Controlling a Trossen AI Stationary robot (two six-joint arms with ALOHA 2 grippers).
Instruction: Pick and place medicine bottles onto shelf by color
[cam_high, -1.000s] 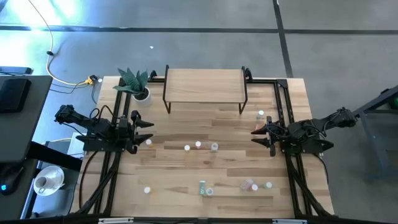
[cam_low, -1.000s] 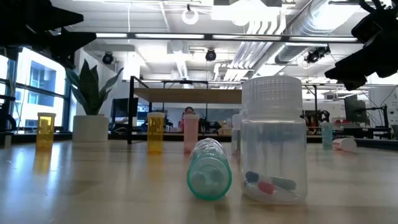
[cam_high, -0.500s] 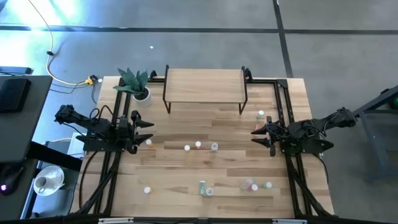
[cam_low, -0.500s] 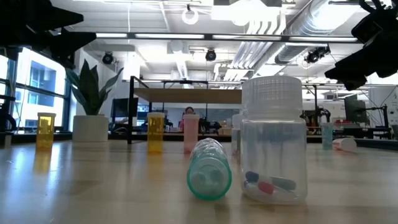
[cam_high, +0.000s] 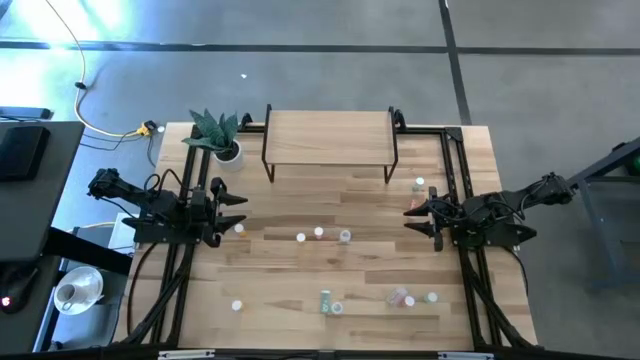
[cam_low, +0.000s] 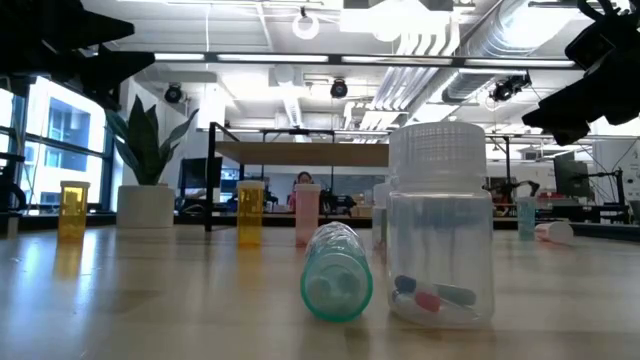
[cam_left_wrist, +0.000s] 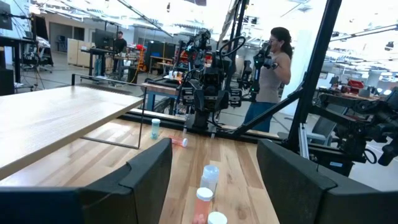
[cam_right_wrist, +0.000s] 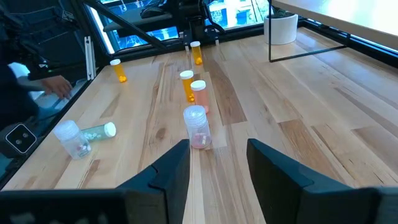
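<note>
The light-wood shelf (cam_high: 330, 135) stands on thin black legs at the table's far middle, with nothing on it. Small white-capped bottles are scattered over the table. Three stand in a row at the centre (cam_high: 319, 233): orange (cam_right_wrist: 186, 84), pink (cam_right_wrist: 198, 93) and clear (cam_right_wrist: 197, 127). A green one (cam_low: 337, 270) lies on its side beside an upright clear one (cam_low: 440, 230) near the front edge. My left gripper (cam_high: 240, 210) is open and empty at the table's left side, and its own view shows it (cam_left_wrist: 214, 186). My right gripper (cam_high: 410, 218) is open and empty at the right side, and its own view shows it (cam_right_wrist: 221, 165).
A potted plant (cam_high: 218, 135) stands at the far left corner beside the shelf. An orange bottle (cam_high: 239, 229) stands close by my left gripper. A green one (cam_high: 419, 184) stands by the shelf's right leg. More bottles sit front right (cam_high: 410, 298). A person (cam_left_wrist: 273, 62) stands beyond the table.
</note>
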